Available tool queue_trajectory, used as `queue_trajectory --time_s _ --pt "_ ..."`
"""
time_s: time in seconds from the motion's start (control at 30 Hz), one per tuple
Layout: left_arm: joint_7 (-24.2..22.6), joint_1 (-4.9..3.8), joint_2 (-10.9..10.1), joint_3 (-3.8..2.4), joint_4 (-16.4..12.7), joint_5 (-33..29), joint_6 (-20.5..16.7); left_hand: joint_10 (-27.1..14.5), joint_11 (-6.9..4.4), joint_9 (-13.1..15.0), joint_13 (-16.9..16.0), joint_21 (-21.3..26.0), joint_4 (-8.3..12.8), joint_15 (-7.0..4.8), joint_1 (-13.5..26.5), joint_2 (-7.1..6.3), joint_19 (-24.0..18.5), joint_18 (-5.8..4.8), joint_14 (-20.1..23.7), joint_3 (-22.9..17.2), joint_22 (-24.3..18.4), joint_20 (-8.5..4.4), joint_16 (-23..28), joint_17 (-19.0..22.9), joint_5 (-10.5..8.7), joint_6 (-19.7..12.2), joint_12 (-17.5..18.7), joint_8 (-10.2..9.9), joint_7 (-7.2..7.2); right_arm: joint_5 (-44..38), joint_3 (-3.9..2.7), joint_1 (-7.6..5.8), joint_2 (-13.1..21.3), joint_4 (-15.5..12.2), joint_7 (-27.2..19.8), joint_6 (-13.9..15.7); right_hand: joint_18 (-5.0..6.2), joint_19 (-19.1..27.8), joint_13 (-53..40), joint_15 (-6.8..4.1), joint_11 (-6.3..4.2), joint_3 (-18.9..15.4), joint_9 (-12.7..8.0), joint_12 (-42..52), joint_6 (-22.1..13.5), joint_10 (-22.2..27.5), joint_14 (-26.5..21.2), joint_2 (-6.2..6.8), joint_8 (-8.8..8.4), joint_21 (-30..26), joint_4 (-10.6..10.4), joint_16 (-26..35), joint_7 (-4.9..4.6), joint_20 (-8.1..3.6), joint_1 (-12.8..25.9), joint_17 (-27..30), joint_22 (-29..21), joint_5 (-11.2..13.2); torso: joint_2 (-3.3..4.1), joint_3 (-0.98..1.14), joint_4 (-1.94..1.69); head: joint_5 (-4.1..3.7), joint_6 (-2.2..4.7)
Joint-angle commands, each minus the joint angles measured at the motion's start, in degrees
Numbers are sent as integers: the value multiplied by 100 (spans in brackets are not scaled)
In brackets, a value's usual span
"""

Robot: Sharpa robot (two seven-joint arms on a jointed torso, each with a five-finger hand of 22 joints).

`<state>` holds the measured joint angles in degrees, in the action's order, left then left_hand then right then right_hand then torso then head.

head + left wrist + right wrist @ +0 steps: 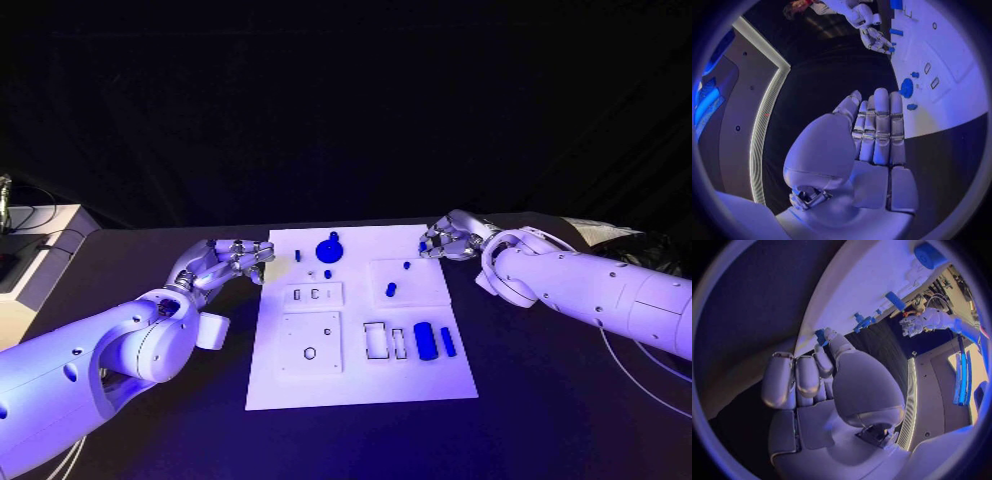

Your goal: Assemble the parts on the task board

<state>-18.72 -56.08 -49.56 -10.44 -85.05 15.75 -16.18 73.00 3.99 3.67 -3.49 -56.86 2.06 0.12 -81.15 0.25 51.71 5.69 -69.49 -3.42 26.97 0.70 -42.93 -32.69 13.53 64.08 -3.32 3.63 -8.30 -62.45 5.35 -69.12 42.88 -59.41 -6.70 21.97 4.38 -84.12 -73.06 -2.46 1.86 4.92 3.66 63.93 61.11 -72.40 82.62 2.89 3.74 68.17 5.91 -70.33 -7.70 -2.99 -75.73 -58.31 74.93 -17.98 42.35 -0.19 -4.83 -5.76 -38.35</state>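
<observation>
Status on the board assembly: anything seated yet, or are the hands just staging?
Done: nothing clearly; whether any small part is seated cannot be told. In hand: the right hand pinches a small blue part at the task board far corner; left hand holds nothing. Left: the blue cylinder, blue bar and round blue part lie loose.

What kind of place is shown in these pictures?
Probably a robot lab or demonstration stand: a dark-draped black table, a white task board with small blue parts, and cabled equipment beside it.

Black table [548, 400]; white cabinet [36, 250] with cables at its far left corner.
</observation>
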Motion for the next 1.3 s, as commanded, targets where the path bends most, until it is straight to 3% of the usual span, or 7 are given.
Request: queue_trajectory --time_s 0.03,0.8,1.07,1.13,1.3 --pt "-60 4 2 -5 -9 13 92 -33 10 8 -9 -16 -10 3 0 -27 -41 104 23 -23 -9 0 -13 7 6 -45 -21 12 2 -62 4 7 -12 11 26 -139 9 -223 -7 -29 -23 14 5 13 44 -26 -3 -37 -2 20 25 9 -15 -39 1 -4 948 -15 4 4 5 4 -2" --pt "-39 4 -6 -5 -9 13 98 -39 13 8 -9 -22 -6 5 3 -24 -44 106 25 -32 -13 2 -15 10 7 -51 -22 12 -6 -70 7 9 -185 194 59 -182 7 -223 -34 -33 -23 24 6 27 56 -46 0 -61 0 25 61 4 -9 -42 34 -17 949 4 12 9 0 10 -16" --pt "-38 4 -11 -6 -13 13 96 -39 13 8 -9 -22 -6 5 3 -24 -44 106 25 -32 -13 2 -15 10 7 -51 -22 12 -6 10 8 10 -196 171 -37 -63 -11 -233 -95 -95 -99 63 13 98 355 -134 8 -217 32 62 53 -3 119 -88 76 -34 958 -63 11 9 4 14 -29" --pt "-39 4 -12 -6 -14 13 96 -39 13 8 -9 -22 -6 5 3 -24 -44 106 25 -32 -13 2 -15 10 7 -51 -22 12 -6 64 8 11 -194 149 -75 6 -23 -237 -130 -131 -144 70 14 133 503 -180 13 -302 54 84 43 -14 190 -118 92 -50 963 -83 13 10 2 18 -30" --pt "-39 4 -14 -6 -15 14 95 -39 13 8 -9 -22 -6 5 3 -24 -44 106 25 -32 -13 2 -15 10 7 -51 -22 12 -6 122 8 11 -184 97 -94 167 -38 -238 -155 -150 -169 63 15 130 573 -201 17 -386 44 95 43 -17 220 -148 104 -62 963 -92 5 10 2 26 -35"
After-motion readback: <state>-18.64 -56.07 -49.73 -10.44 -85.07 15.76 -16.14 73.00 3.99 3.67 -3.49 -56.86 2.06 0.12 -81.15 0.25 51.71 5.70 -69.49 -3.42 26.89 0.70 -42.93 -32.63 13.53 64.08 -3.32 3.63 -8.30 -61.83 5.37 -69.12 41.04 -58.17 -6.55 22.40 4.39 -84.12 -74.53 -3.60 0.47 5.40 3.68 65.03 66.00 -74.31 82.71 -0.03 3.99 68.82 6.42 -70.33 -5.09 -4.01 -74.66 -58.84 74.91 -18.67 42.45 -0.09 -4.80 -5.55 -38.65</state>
